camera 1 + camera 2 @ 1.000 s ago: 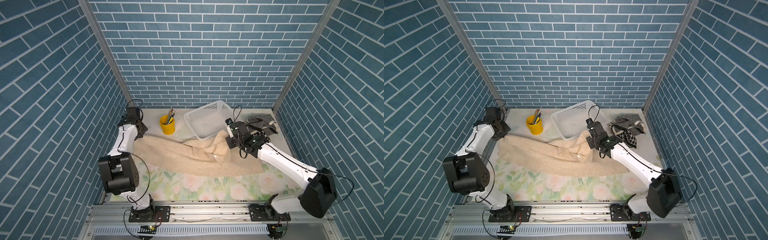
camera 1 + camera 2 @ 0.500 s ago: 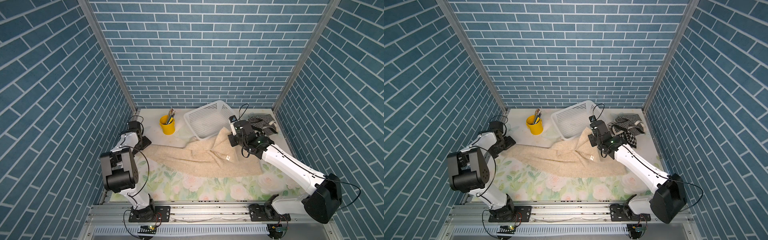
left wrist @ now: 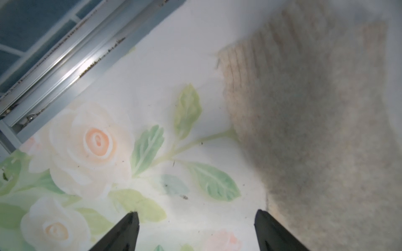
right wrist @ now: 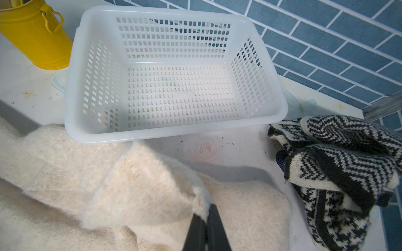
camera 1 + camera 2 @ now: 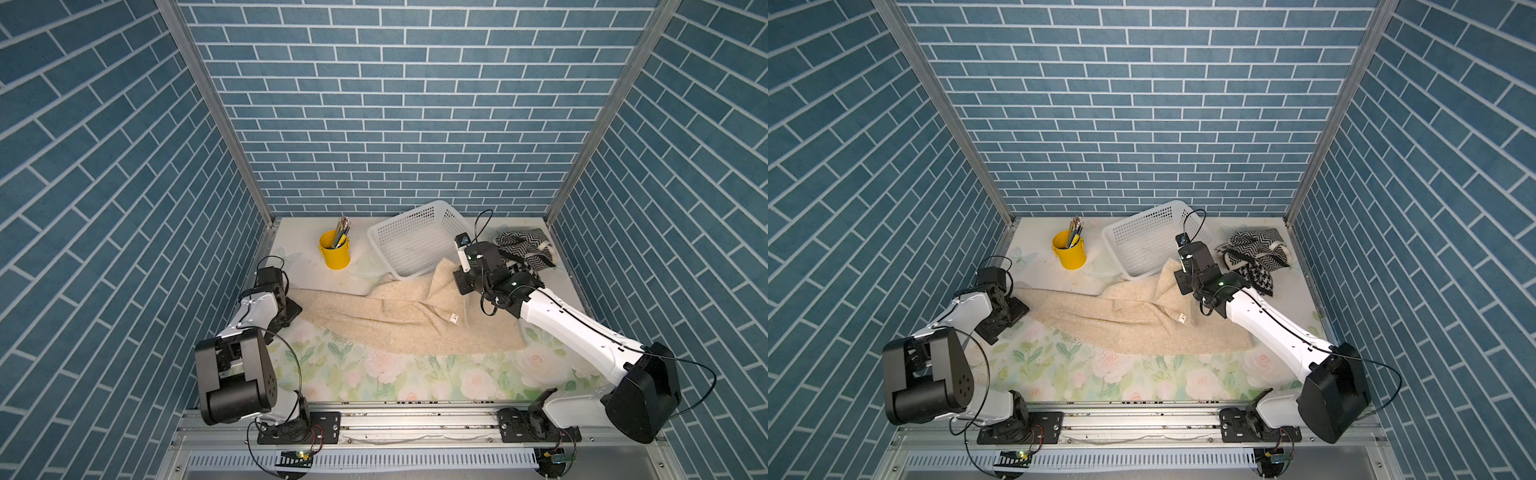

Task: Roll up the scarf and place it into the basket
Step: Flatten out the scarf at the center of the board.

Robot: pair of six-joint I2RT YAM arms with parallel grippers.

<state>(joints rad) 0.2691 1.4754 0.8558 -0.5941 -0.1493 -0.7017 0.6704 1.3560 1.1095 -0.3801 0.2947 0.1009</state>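
Your left pincer (image 3: 195, 214) has just let go of the scarf (image 5: 399, 324) at its left end and hangs released beside it. Your right pincer (image 4: 205, 209) stays clenched on the far edge by the basket (image 5: 384, 255), and the scarf lies unrolled on the worktop (image 5: 374, 374).

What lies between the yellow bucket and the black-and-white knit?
The empty white basket, then the right arm's wrist beside the knit; both top views show this.

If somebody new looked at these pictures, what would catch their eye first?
The big cream scarf sprawls across the flowery table, one edge pinched by the right hand near the empty white basket. A yellow bucket stands beside the basket, a black-and-white knit on its other side.
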